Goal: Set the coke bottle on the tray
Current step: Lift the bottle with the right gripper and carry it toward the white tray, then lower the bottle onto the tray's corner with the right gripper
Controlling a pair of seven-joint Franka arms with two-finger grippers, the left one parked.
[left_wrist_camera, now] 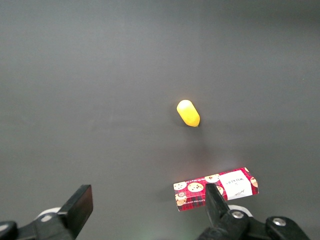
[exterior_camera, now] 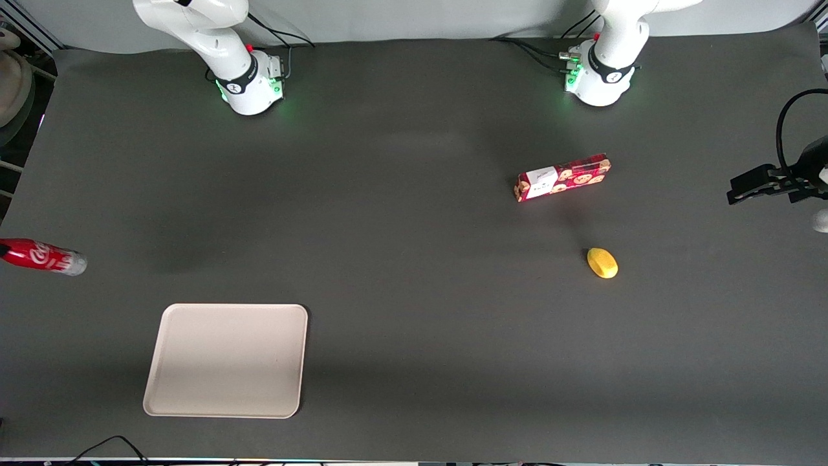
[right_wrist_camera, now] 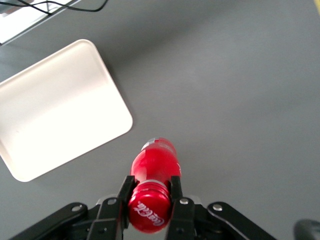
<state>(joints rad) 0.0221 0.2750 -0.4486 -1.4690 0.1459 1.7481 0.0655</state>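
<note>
My right gripper (right_wrist_camera: 150, 189) is shut on the coke bottle (right_wrist_camera: 154, 165). Its fingers (right_wrist_camera: 126, 188) clamp the neck just under the red cap, and the bottle hangs base-down above the dark table. The cream-beige tray (right_wrist_camera: 60, 107) lies flat and empty on the table, beside the bottle and not under it. In the front view the bottle (exterior_camera: 42, 255) shows at the picture's edge toward the working arm's end, its cap end cut off and the gripper out of frame. The tray (exterior_camera: 226, 359) lies nearer to the front camera than the bottle.
A red cookie box (exterior_camera: 563, 177) and a small yellow object (exterior_camera: 602, 263) lie toward the parked arm's end of the table. Both also show in the left wrist view, the box (left_wrist_camera: 216, 188) and the yellow object (left_wrist_camera: 188, 113). Cables (right_wrist_camera: 60, 5) run along the table edge near the tray.
</note>
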